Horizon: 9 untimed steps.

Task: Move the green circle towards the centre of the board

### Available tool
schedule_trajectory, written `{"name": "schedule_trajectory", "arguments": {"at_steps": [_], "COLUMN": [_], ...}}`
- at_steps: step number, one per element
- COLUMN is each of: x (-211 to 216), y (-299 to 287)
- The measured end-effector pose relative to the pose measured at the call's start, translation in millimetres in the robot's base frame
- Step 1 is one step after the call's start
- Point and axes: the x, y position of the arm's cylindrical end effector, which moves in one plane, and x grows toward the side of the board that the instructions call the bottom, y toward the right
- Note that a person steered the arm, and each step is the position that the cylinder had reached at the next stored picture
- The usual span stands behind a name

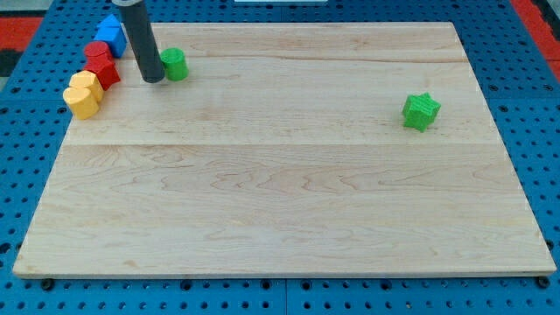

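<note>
The green circle (176, 63) is a short green cylinder near the top left of the wooden board (280, 192). My tip (152, 79) rests on the board right beside the green circle, on its left, touching or nearly touching it. The dark rod rises from the tip up and to the left, out of the view's top. A green star (421, 111) lies far off at the view's right.
A cluster of blocks sits at the board's top left edge: a blue block (111, 33), a red block (101, 64) below it, and a yellow heart-like block (84, 94) lowest. A blue pegboard surrounds the board.
</note>
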Motion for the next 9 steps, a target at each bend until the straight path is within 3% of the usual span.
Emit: {"name": "schedule_trajectory", "arguments": {"at_steps": [1,2,3,4,7,9], "x": [-32.8,-40.8,4.0,13.0,58.0,82.8], "y": [-2.2,69.6,77.9,111.5,92.4,169.2]}}
